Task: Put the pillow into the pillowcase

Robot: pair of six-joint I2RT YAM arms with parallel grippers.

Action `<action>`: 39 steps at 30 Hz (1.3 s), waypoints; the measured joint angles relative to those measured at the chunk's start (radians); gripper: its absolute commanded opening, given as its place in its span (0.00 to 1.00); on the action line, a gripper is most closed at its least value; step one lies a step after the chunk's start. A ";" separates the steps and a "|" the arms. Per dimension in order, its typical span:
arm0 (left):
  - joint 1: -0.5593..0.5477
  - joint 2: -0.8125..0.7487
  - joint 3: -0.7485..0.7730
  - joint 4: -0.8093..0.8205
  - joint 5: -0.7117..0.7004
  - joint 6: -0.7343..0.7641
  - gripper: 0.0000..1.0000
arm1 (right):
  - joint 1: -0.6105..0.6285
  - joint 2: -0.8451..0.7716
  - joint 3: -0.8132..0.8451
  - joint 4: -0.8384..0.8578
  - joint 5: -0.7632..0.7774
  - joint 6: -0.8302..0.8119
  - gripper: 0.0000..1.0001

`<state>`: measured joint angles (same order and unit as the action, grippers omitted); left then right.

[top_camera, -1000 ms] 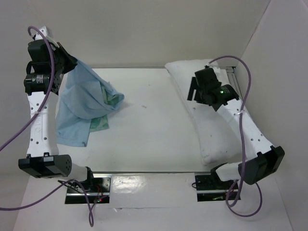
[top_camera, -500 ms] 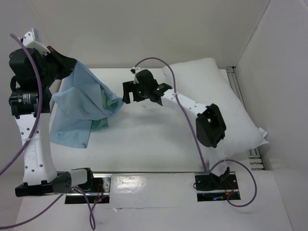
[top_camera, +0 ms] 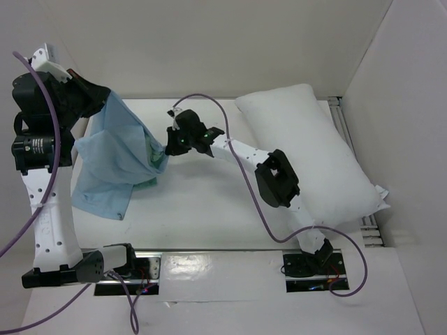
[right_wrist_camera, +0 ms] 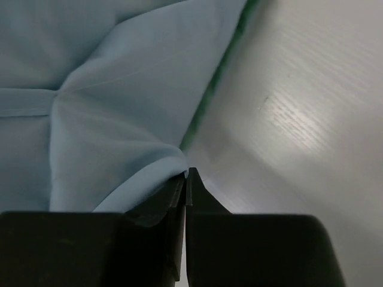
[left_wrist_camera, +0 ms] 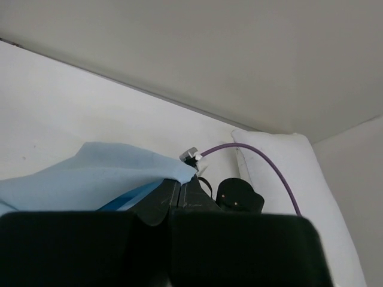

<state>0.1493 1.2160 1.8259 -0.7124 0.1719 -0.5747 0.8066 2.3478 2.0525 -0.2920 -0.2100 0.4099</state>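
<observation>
We hold the pillowcase (top_camera: 115, 160) at the 9 o'clock side of the table (top_camera: 223, 209). The left gripper (top_camera: 96, 98) is raised near 10 o'clock, its jaws pressed together on an upper part of the cloth, so the light blue sack hangs down to the surface. The right gripper (right_wrist_camera: 185, 174) is stretched across to the 3 o'clock edge of the cloth, its jaws almost together with the blue hem caught at their very tips. The pillow (top_camera: 314, 153) lies well apart at the 3 o'clock side, and no gripper touches it. We judge the step in hand is opening the mouth of the sack. For this the right jaws should take only one layer of the hem. The bite looks shallow, so we should pull gently toward 3 o'clock while the left side stays high and firm.
</observation>
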 measured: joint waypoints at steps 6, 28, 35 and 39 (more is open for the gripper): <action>0.000 0.006 -0.038 0.030 -0.010 -0.007 0.00 | -0.013 -0.072 -0.104 0.061 -0.058 0.047 0.00; -0.249 -0.361 -0.710 0.069 0.196 -0.093 0.94 | -0.435 -0.964 -0.399 -0.430 0.301 -0.129 0.15; -0.239 -0.299 -0.705 -0.027 -0.038 -0.105 0.88 | -0.534 -0.887 -0.324 -0.612 0.379 -0.170 0.84; -0.196 -0.063 -0.660 -0.002 -0.150 -0.106 0.93 | -0.479 -0.834 -0.258 -0.634 0.364 -0.184 0.91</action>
<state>-0.0467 1.1526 1.1656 -0.7143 0.0219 -0.6811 0.3275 1.5135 1.7947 -0.9260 0.1539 0.2260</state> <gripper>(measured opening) 0.910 0.885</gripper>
